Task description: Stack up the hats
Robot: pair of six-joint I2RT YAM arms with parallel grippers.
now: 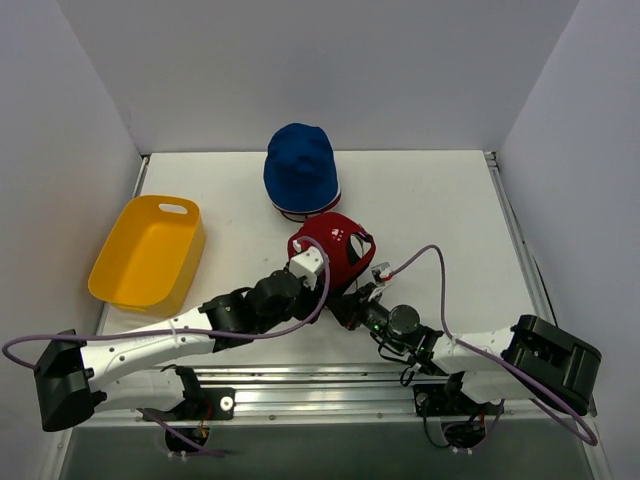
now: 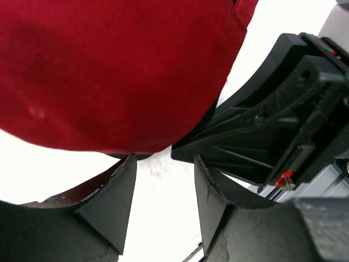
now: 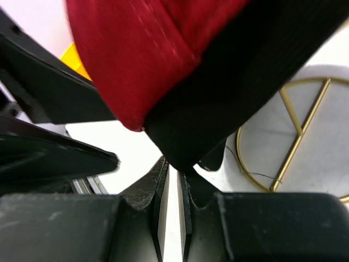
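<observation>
From above, the red baseball cap [image 1: 330, 243] sits mid-table at the tips of both arms, with the blue hat [image 1: 300, 168] just beyond it, farther from the bases. In the left wrist view the left gripper [image 2: 163, 185] gapes open at the cap's rim. In the right wrist view the right gripper [image 3: 173, 174] looks pinched on the cap's black edge

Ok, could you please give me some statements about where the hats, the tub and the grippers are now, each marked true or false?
1. The blue hat lies on top of other hats. True.
2. The red baseball cap lies in the yellow tub. False: it is near the middle of the table, between both grippers.
3. The left gripper is open. True.
4. The yellow tub stands on the right side of the table. False: it stands on the left side.
5. The right gripper is wide open. False: its fingers are almost together, pinching the cap's black edge.
</observation>
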